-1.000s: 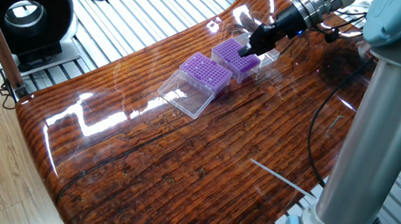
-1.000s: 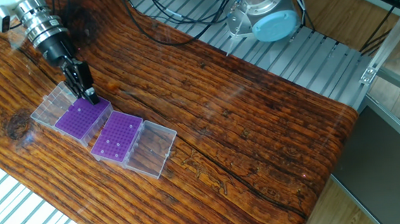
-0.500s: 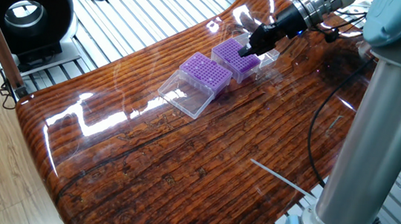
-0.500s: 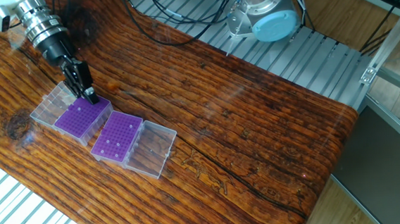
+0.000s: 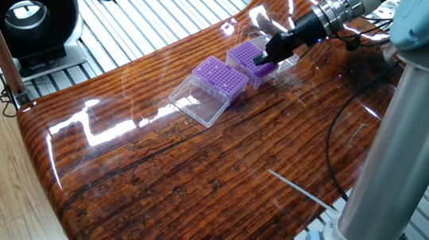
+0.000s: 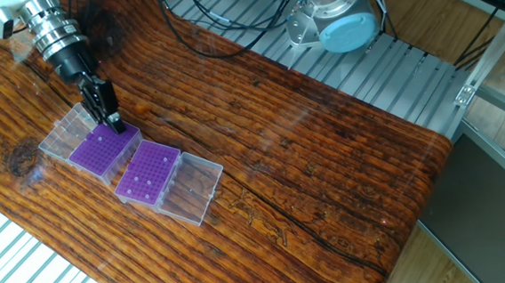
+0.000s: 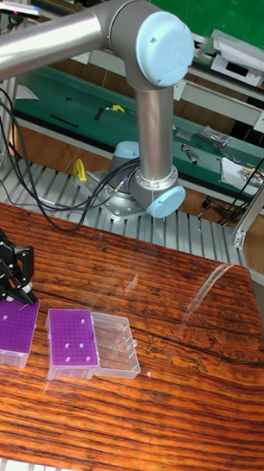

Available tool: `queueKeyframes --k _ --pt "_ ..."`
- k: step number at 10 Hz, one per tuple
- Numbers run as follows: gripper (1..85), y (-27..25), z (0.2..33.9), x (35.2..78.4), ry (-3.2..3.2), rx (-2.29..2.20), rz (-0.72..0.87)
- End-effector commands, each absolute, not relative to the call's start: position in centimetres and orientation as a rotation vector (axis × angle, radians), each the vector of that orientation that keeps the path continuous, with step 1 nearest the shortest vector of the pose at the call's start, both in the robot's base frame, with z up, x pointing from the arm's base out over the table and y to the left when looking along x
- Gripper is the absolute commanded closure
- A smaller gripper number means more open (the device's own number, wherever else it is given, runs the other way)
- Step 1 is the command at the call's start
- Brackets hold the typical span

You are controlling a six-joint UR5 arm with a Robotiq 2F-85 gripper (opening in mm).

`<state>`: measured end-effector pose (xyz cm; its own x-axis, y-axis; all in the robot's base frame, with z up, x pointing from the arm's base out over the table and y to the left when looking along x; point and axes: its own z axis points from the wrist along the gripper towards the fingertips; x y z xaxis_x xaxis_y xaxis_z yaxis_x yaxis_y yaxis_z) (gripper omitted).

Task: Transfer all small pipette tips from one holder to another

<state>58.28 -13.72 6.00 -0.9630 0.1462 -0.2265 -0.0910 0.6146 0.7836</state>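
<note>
Two purple holders stand side by side on the wooden table, each with its clear lid folded open. My gripper (image 5: 262, 60) (image 6: 117, 127) (image 7: 31, 301) reaches down to a corner of the far holder (image 5: 245, 55) (image 6: 99, 151) (image 7: 8, 328), its fingertips touching or just above the dotted top. The fingers look closed together; anything between them is too small to see. The other holder (image 5: 219, 76) (image 6: 148, 171) (image 7: 71, 341) shows a few pale small pipette tips (image 6: 147, 181) (image 7: 73, 349) in its grid.
Clear lids (image 5: 196, 100) (image 6: 192, 189) (image 7: 117, 343) lie flat beside the holders. The arm's base (image 6: 333, 15) (image 7: 144, 195) stands at the table's edge, and its column (image 5: 402, 156) rises close to one camera. A thin pale cable-tie end sticks out from the arm's column.
The arm has shifted slightly and the fingertips sit a touch lower on the far holder's corner. The holders and lids have not moved.
</note>
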Motion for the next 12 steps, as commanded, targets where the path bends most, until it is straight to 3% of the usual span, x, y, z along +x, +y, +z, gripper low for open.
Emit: queueKeyframes --k 1,6,12 --pt "84.7 -14.3 5.4 58.8 2.592 0.051 1.196" --pt "84.7 -16.2 5.3 57.9 2.628 0.033 1.168" --pt "84.7 -17.0 2.4 58.2 2.725 0.027 0.972"
